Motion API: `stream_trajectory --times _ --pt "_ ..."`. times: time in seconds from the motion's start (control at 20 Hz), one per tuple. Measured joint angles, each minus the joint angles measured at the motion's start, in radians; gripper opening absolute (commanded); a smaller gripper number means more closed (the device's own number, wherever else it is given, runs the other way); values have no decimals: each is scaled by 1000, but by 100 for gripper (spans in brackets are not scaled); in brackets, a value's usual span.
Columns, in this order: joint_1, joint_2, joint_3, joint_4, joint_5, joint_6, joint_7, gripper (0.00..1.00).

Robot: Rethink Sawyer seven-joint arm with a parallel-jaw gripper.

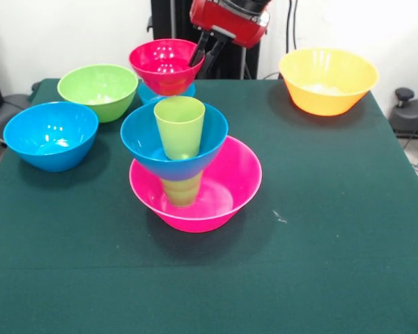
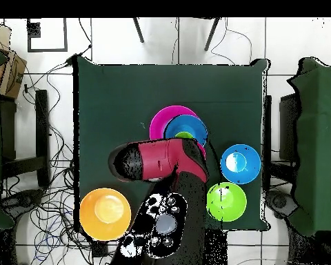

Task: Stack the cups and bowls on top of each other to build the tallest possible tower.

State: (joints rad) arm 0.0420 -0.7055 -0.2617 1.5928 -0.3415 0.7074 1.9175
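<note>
- The tower [image 1: 188, 174] is seen nearest on the green-clothed counter [image 1: 320, 243]: a pink bowl [image 1: 226, 188] at the base, a green cup [image 1: 181, 191] inside it, a blue bowl [image 1: 143, 142] carried on that cup, and a second green cup [image 1: 180, 125] set in the blue bowl.
- A second blue bowl [image 1: 50, 134] and a green bowl [image 1: 97, 90] are placed beyond, at the left.
- An orange bowl [image 1: 327, 80] is set at the far right.
- A red bowl [image 1: 164, 66] is held aloft behind the tower, its rim gripped by the jaws of the gripper [image 1: 197, 57].
</note>
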Motion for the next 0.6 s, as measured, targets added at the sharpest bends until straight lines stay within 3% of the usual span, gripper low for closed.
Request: stream_trajectory --times 0.6 --pt "-25 18 31 -15 0 0 0 0"
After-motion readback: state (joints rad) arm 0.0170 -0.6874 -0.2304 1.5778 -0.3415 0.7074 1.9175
